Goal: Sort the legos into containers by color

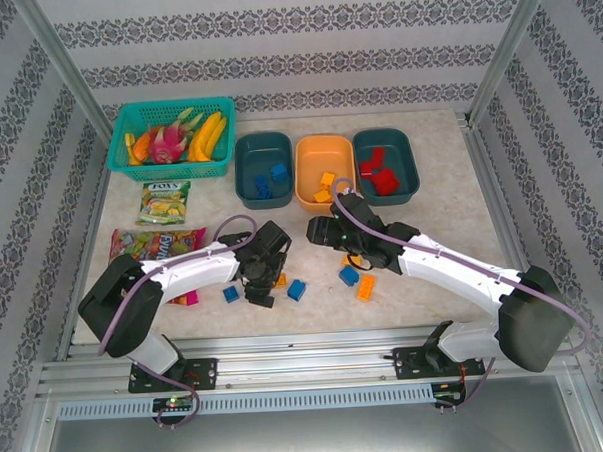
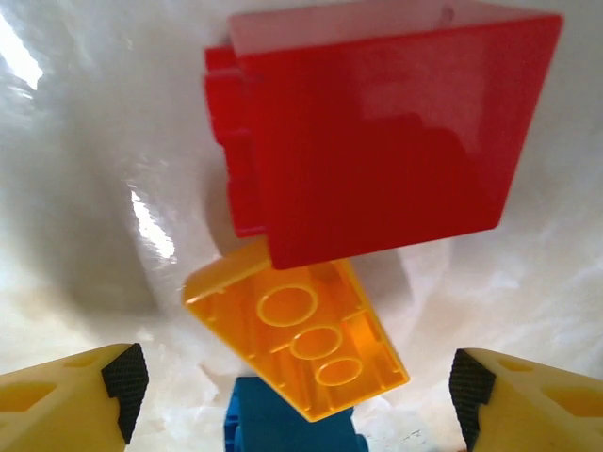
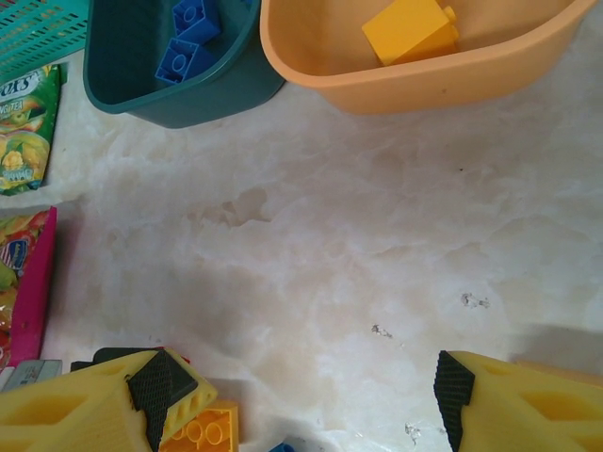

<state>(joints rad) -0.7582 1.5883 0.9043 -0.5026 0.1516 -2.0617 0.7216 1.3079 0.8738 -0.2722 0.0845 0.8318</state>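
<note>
Seen from the left wrist, a red brick [image 2: 377, 141], an orange brick [image 2: 301, 339] leaning against it and a blue brick [image 2: 283, 424] are framed by the left gripper [image 2: 294, 386], its fingers [image 2: 122, 377] spread and clasping nothing. From above, that cluster is largely covered by the gripper, while the blue-filled teal tub [image 1: 264, 193], orange tub [image 1: 325, 197] and red-filled teal tub [image 1: 387, 194] are shown in a row. The right gripper [image 3: 306, 391] is held released over bare table [image 3: 330, 254], just before the tubs. Loose bricks [image 1: 349, 275] lie beneath its arm; a fruit basket [image 1: 172, 172] and snack packets [image 1: 163, 203] are set at the left.
</note>
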